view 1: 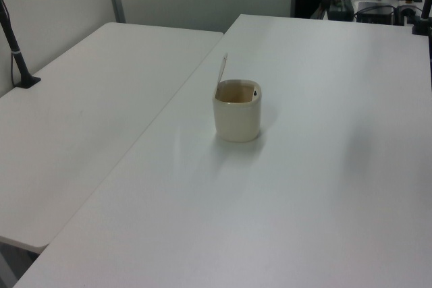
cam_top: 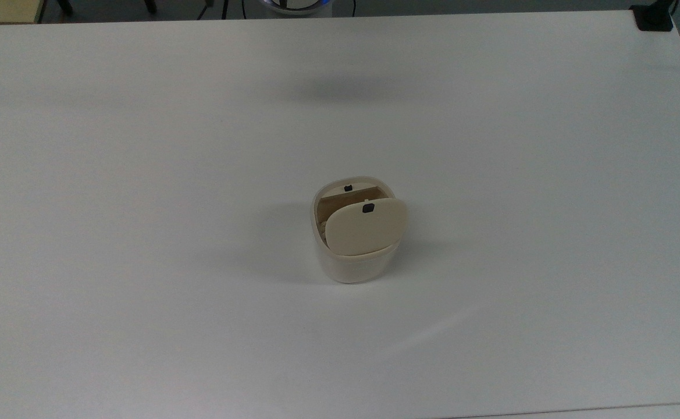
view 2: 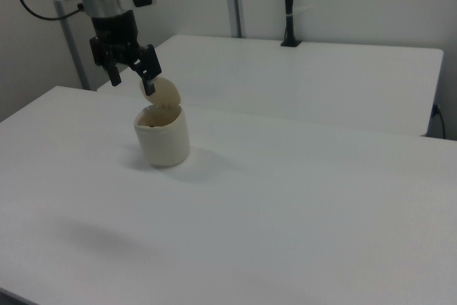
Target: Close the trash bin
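- The trash bin (cam_top: 356, 256) stands upright near the middle of the white table (cam_top: 142, 233), with bare tabletop on every side of it.
- Its beige lid (cam_top: 366, 226) is raised on its hinge, standing up from the rim on the side of the bin nearest the top view's lower edge; the mouth of the bin lies open behind it.
- A small black square button (cam_top: 367, 208) sits near the lid's free edge, and a second small black piece (cam_top: 347, 187) shows on the bin's far rim in the top view.
- In the left view the bin (view 1: 237, 118) shows its brownish inside, and the lid (view 1: 222, 71) is seen edge-on as a thin blade rising at the left view's left of the rim.
- In the right view the gripper (view 2: 132, 76) hangs in the air on the near side of the bin (view 2: 163, 136), towards the right view's left, its two black fingers (view 2: 148, 71) spread apart and holding nothing.
- One finger overlaps the lid (view 2: 162, 93) in the right view but does not touch it.
- A second white table (view 1: 88, 99) adjoins the bin's table, well apart from the bin.
- A black post (view 2: 288, 1) rises from that second table's far edge in the right view, far from the bin.
- A black clamp (cam_top: 654, 17) grips the table's corner at the top view's upper right.
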You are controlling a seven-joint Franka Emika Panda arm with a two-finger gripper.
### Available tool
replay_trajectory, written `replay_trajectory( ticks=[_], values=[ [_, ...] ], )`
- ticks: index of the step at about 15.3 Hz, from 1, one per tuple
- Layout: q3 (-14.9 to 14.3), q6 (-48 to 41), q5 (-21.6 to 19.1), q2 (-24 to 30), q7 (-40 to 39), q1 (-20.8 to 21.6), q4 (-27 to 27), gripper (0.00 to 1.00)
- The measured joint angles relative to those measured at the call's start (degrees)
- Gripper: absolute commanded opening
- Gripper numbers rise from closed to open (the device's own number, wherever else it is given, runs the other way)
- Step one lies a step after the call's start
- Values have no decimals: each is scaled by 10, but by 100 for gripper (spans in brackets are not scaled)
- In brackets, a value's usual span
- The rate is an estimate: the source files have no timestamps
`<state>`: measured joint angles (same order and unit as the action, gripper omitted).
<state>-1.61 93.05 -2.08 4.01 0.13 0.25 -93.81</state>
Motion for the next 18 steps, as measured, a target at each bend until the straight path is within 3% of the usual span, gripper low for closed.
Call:
replay_trajectory(
  ticks=[13, 18],
  values=[
    [1, 0, 0, -1, -1, 1, -2, 100],
    [2, 20, 2, -13, -57, 12, -2, 100]
  ],
)
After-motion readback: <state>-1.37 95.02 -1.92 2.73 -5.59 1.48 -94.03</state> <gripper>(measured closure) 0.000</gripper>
